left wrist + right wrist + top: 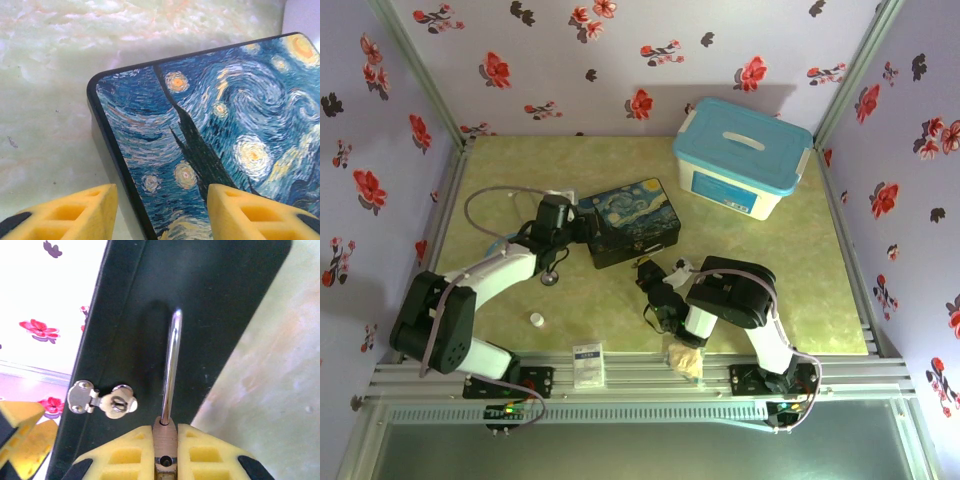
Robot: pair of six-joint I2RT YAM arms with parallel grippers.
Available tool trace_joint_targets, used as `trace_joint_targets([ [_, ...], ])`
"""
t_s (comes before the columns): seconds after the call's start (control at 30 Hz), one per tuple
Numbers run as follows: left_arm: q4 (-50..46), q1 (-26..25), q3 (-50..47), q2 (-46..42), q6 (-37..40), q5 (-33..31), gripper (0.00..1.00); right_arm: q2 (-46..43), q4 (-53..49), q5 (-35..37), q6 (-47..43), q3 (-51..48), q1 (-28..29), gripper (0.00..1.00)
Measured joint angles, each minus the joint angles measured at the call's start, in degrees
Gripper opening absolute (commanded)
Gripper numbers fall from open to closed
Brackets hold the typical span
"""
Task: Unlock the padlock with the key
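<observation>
Yellow fingers of your right tool [165,432] are closed snugly on the brass body of the padlock [165,440], and its silver shackle [171,355] stands up against the dark side wall of the painted tin [210,300]. From this angle the shackle shows edge-on as a single bar, but an empty hole in the body's top tells you it is sprung. It sits beside the tin's small silver latch [102,402], apart from it and not threaded through it.

Your left tool [160,215] is roughly half open, with one finger over the tabletop [50,75] and the other over the lid. The tin's edge runs between them, and no firm grip on it is evident.

As for progress, my reading is that you have the lock secured and already open. I cannot make out the key anywhere, neither in a tool nor in the dark hole at the near end of the lock body. By that reckoning you have already turned the key and freed the shackle.
</observation>
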Motion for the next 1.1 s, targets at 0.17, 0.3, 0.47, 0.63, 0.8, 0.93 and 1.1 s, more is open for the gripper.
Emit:
trace_joint_targets([
  [0.17,0.0,0.3,-0.3,-0.5,-0.8,0.7,0.54,-0.2,-0.2,-0.3,-0.6,0.0,-0.2,0.00],
  [0.3,-2.1,0.5,-0.7,-3.8,-1.2,0.9,0.59,-4.6,-3.2,-4.0,-2.0,-3.6,-1.2,0.00],
  [0.47,-3.1,0.6,-0.9,-8.5,-1.7,1.9,0.60,-14.9,-13.1,-13.4,-1.1,-10.9,-5.4,0.00],
  [0.63,-3.6,0.6,-2.0,-10.2,-3.0,3.5,0.60,-22.7,-22.4,-23.9,-0.8,-14.1,-9.7,0.00],
  [0.8,-5.0,0.6,-2.5,-10.4,-3.0,4.1,0.60,-31.1,-37.4,-31.7,-2.2,-13.0,-13.2,0.00],
  [0.93,-5.3,0.6,-3.0,-10.8,-3.2,4.7,0.60,-35.9,-48.8,-39.5,-5.2,-10.8,-18.4,0.00],
  [1.1,-5.3,0.6,-4.0,-11.9,-3.7,5.7,0.60,-38.5,-58.1,-49.8,-10.1,-8.5,-25.5,0.00],
])
